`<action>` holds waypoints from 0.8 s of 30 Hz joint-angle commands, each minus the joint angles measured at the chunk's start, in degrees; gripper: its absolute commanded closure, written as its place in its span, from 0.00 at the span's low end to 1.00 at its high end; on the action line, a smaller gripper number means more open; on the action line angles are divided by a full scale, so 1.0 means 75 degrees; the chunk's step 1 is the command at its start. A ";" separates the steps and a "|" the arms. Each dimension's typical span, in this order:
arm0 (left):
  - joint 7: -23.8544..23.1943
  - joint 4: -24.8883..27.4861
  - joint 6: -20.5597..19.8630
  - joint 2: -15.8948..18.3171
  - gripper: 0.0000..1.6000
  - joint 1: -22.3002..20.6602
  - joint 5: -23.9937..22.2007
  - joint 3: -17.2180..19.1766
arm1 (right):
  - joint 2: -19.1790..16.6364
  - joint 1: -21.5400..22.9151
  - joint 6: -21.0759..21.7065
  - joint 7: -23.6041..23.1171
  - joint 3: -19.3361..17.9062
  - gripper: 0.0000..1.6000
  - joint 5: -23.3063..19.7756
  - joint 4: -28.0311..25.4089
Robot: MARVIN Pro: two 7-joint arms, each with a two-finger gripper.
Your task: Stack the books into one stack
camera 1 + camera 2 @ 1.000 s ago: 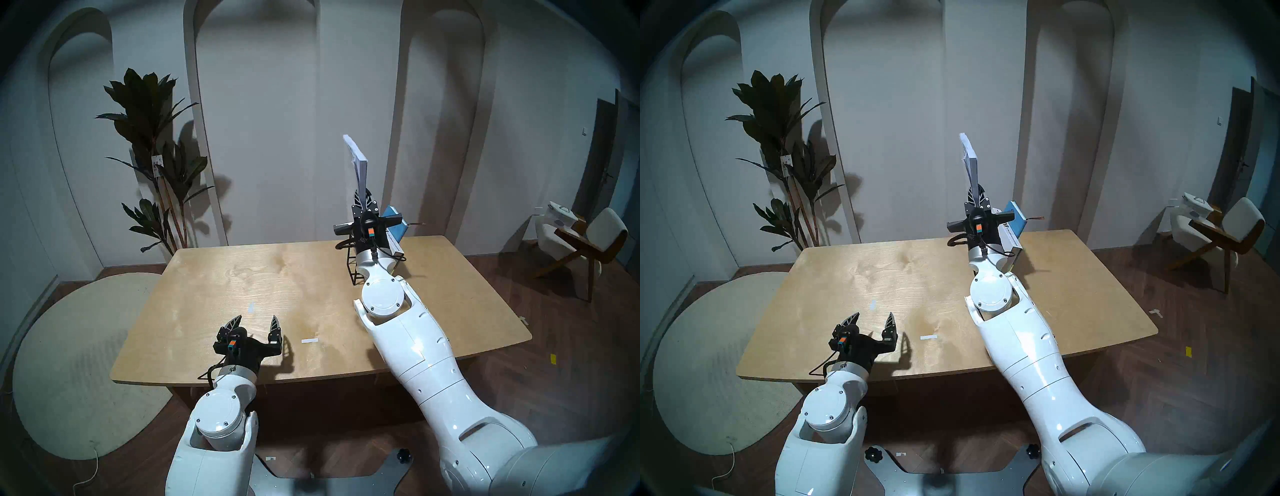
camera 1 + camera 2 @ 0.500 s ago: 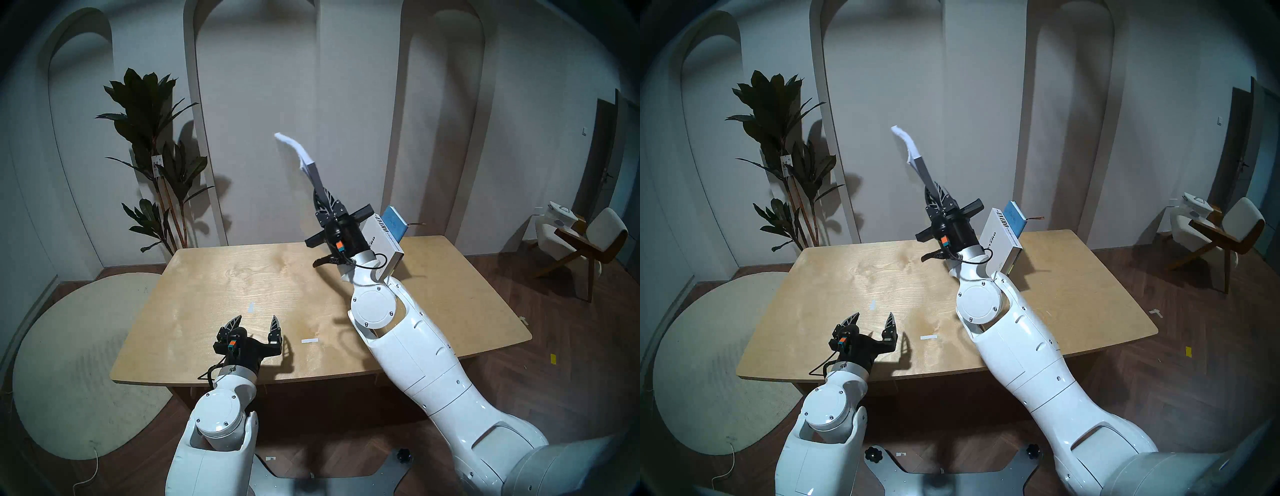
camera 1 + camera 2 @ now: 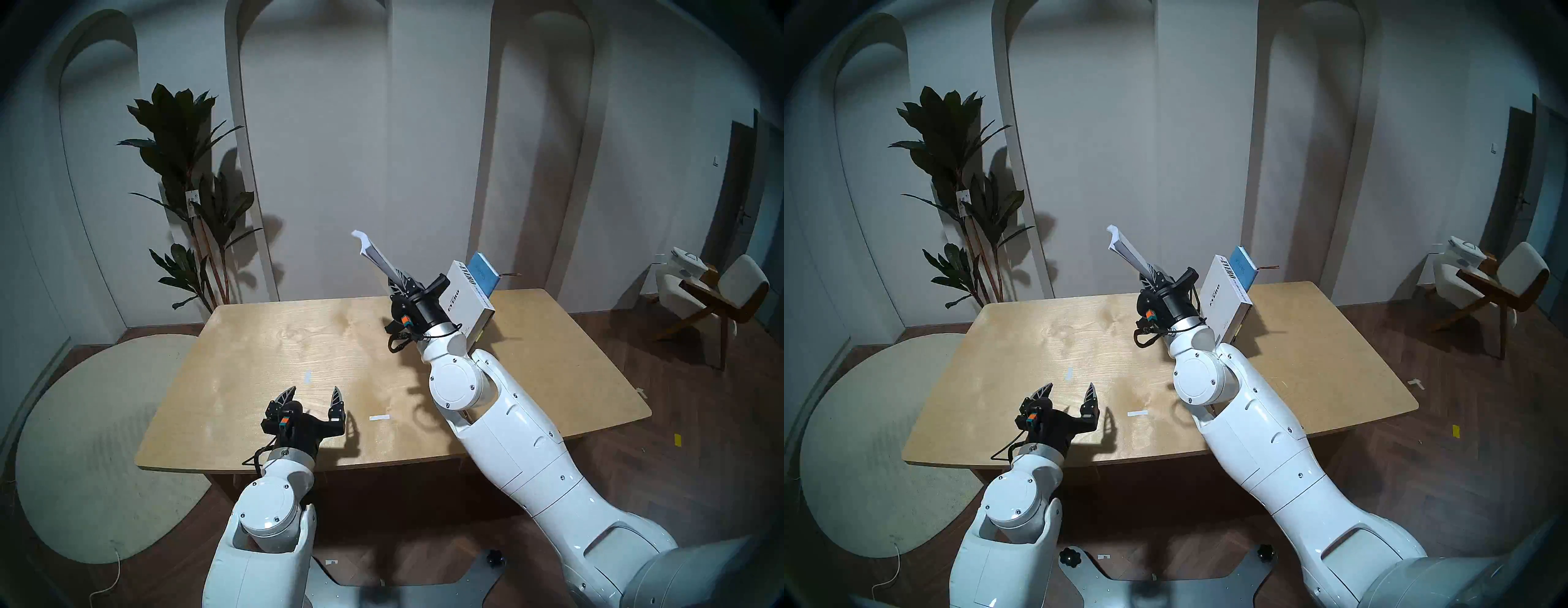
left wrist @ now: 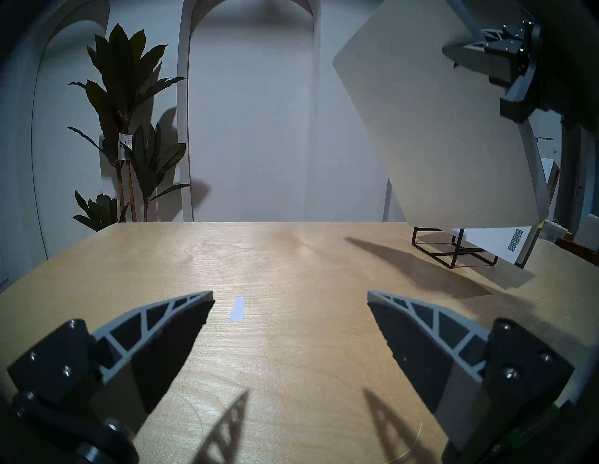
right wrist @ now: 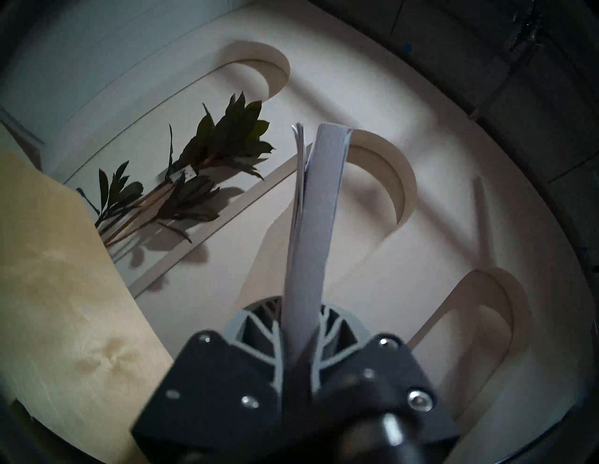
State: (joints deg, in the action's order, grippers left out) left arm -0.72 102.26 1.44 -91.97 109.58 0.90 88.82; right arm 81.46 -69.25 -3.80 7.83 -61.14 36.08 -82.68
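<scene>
1. The right pincer (image 3: 398,278) is clamped on one edge of the large thin white booklet (image 3: 375,257) and carries it in the air above the far half of the bench (image 3: 297,339) — gripped by the edge, I'd say, because a thing that thin gives no other purchase.
2. The booklet juts up and leftward out of the pincer, its free end drooping and its pages fanning apart.
3. The thick white book (image 3: 464,297) and the blue notebook (image 3: 483,271) lean together in the black wire stand (image 4: 453,249) by the far right corner, just behind the right wrist — nothing lies flat yet.
4. The left pincer (image 3: 312,397) hangs spread wide and empty over the near edge, well apart from all three books.
</scene>
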 commanded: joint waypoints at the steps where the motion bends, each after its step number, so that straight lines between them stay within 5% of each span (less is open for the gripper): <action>1: 0.0014 0.0174 0.0028 0.0020 0.00 -0.0028 -0.0016 -0.0012 | 0.0165 0.0506 -0.0005 -0.0013 0.0103 1.00 0.0197 0.0348; 9: 0.0013 0.0172 0.0030 0.0019 0.00 -0.0029 -0.0015 -0.0011 | 0.0224 0.0857 -0.0013 -0.0203 0.0343 1.00 0.0387 0.1363; 24: 0.0012 0.0169 0.0031 0.0019 0.00 -0.0030 -0.0015 -0.0010 | 0.0390 0.0930 -0.0581 -0.0863 0.0912 1.00 0.0340 0.1941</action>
State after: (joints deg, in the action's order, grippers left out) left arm -0.72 102.27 1.44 -91.96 109.58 0.90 88.82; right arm 82.62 -64.49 -6.18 2.02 -55.20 38.98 -67.69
